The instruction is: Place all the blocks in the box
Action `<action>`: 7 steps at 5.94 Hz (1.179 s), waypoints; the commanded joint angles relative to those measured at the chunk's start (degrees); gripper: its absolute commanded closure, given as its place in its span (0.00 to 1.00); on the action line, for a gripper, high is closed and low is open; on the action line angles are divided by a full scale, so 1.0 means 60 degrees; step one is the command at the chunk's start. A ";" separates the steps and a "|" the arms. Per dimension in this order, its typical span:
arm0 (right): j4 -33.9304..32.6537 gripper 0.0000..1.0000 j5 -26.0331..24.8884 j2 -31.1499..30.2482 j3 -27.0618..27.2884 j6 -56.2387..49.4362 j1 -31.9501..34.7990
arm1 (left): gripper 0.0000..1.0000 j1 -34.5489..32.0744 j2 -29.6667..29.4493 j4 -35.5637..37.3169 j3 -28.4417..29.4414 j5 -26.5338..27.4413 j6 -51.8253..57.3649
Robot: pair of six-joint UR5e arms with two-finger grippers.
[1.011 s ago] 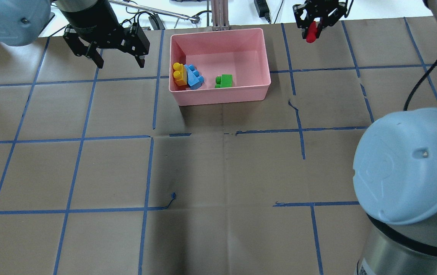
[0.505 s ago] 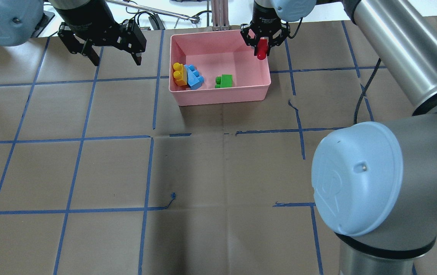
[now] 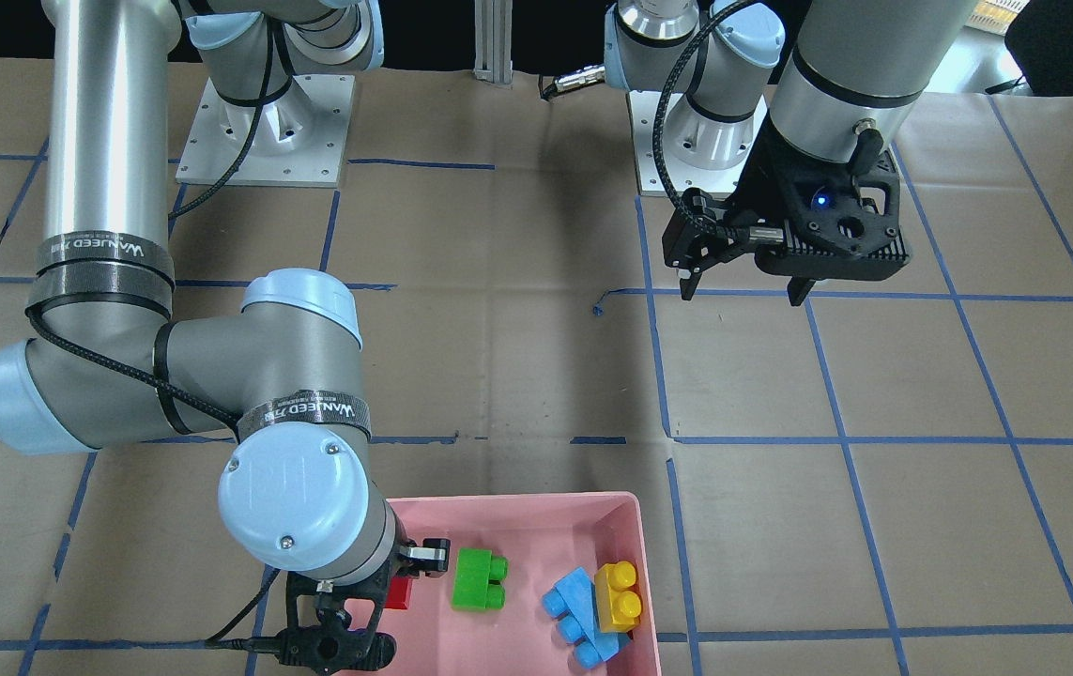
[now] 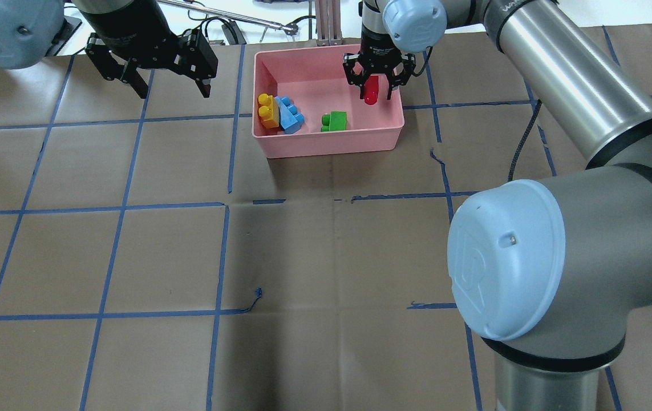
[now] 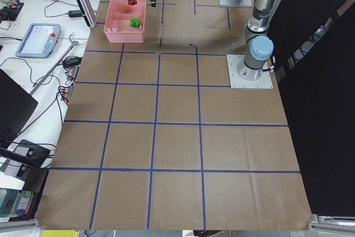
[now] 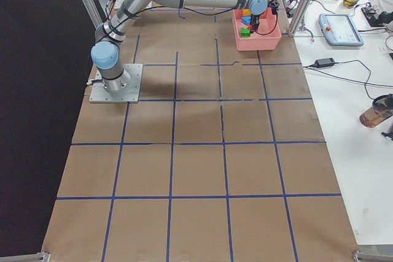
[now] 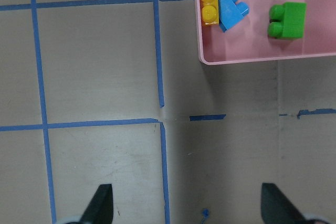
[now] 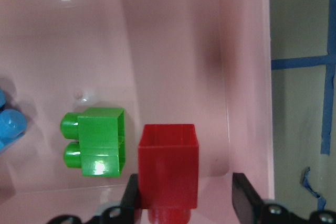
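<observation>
The pink box (image 4: 331, 145) stands at the table's far middle. In it lie the green block (image 4: 335, 121), the light blue block (image 4: 290, 116) and the yellow block (image 4: 267, 111) on the blue one. My right gripper (image 4: 374, 96) hangs over the box's right part. Its jaws are spread. The red block (image 8: 168, 166) sits between them, against one finger, with a gap to the other, beside the green block (image 8: 102, 142). My left gripper (image 4: 173, 94) is open and empty over the table, left of the box.
Brown paper with blue tape lines covers the table (image 4: 326, 257). An aluminium post (image 4: 328, 23) and cables lie just behind the box. The right arm's elbow (image 4: 508, 257) fills the overhead view's lower right.
My right gripper has carried the red block from the far right to over the box's inside, and its jaws have spread. The left gripper has barely moved.
</observation>
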 commanded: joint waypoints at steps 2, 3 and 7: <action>0.0191 0.01 -0.0117 -0.0273 0.0029 -0.0090 0.0003 | 0.00 -0.0005 0.0019 0.0000 0.0000 0.0002 0.0000; 0.0206 0.01 -0.0132 -0.0419 0.0058 -0.0120 -0.0012 | 0.00 -0.0005 0.0019 0.0000 0.0000 -0.0012 0.0000; 0.1563 0.01 -0.0776 -0.2243 0.0756 -0.1040 -0.0668 | 0.00 -0.0005 0.0005 0.0000 0.0000 -0.0012 0.0000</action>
